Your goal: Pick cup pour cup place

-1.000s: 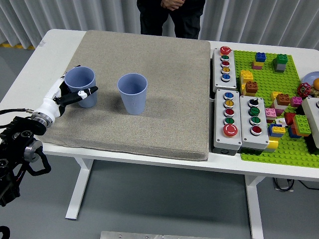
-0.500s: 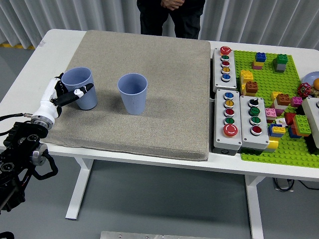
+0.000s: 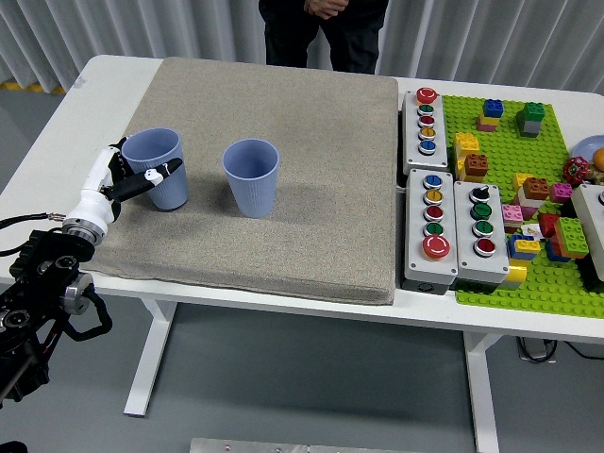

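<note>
Head view: left hand point(image 3: 127, 179) wrapped around the left blue cup point(image 3: 156, 168), fingers curled about its side, cup upright on the beige mat point(image 3: 283, 170) near its left edge. Second blue cup point(image 3: 251, 176) upright just to the right, apart from the first. Insides of both cups appear empty. Button boxes point(image 3: 444, 222) and a green brick baseplate point(image 3: 510, 142) at right.

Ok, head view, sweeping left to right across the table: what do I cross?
Left hand → held blue cup → free blue cup → bare grey mat → button boxes → green brick baseplate with coloured bricks.
</note>
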Robot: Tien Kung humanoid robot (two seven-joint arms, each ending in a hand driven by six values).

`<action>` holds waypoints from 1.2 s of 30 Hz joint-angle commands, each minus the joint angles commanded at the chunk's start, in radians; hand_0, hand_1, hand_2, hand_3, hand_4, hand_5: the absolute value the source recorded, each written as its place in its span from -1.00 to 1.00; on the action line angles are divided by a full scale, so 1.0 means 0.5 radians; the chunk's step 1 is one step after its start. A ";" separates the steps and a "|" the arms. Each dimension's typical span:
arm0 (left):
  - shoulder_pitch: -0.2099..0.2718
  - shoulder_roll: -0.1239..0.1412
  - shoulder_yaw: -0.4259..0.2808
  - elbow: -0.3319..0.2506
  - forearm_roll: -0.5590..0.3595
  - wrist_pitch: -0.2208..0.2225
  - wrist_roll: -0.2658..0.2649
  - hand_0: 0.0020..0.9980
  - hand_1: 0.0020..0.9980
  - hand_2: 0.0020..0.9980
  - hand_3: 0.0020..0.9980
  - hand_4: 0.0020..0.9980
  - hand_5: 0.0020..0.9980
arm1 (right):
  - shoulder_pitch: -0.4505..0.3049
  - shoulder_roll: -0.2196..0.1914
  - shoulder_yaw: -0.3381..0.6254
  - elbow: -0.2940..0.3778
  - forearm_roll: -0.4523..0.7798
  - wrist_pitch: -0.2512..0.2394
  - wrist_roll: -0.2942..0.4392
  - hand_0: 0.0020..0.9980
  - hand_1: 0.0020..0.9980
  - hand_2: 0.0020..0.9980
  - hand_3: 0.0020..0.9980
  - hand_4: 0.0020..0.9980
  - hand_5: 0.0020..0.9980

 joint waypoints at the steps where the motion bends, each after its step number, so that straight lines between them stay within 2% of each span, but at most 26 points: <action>1: 0.003 0.002 -0.008 -0.018 0.018 0.013 -0.002 0.26 0.06 0.05 0.08 0.83 -0.78 | -0.001 0.000 0.001 0.000 -0.001 0.000 0.000 0.45 0.39 0.49 0.41 -0.35 -0.43; 7: 0.040 0.039 -0.088 -0.183 0.225 0.056 0.007 0.26 0.05 0.05 0.08 0.83 -0.77 | -0.010 0.000 0.007 0.000 -0.008 -0.003 0.000 0.45 0.39 0.49 0.41 -0.35 -0.44; 8: 0.045 0.077 -0.093 -0.246 0.316 0.058 0.015 0.26 0.05 0.05 0.08 0.83 -0.77 | -0.013 -0.003 0.011 0.000 -0.014 -0.002 0.000 0.45 0.39 0.49 0.41 -0.35 -0.44; 14: 0.015 0.206 -0.035 -0.391 0.685 0.057 0.034 0.27 0.06 0.06 0.09 0.82 -0.78 | -0.023 -0.010 0.013 0.000 -0.016 0.000 0.002 0.45 0.39 0.49 0.41 -0.35 -0.44; 21: -0.102 0.289 0.088 -0.391 0.975 0.086 0.057 0.26 0.06 0.06 0.08 0.81 -0.79 | -0.021 -0.015 0.004 0.000 -0.001 -0.003 0.005 0.45 0.39 0.49 0.41 -0.35 -0.44; 27: -0.210 0.318 0.168 -0.388 1.118 0.098 0.070 0.25 0.06 0.07 0.08 0.79 -0.80 | -0.008 -0.018 -0.009 0.000 0.022 -0.006 0.008 0.45 0.39 0.49 0.41 -0.35 -0.44; 36: -0.281 0.310 0.236 -0.383 1.310 0.112 0.085 0.25 0.06 0.07 0.07 0.78 -0.81 | 0.002 -0.019 -0.016 0.000 0.036 -0.007 0.010 0.45 0.39 0.49 0.41 -0.35 -0.44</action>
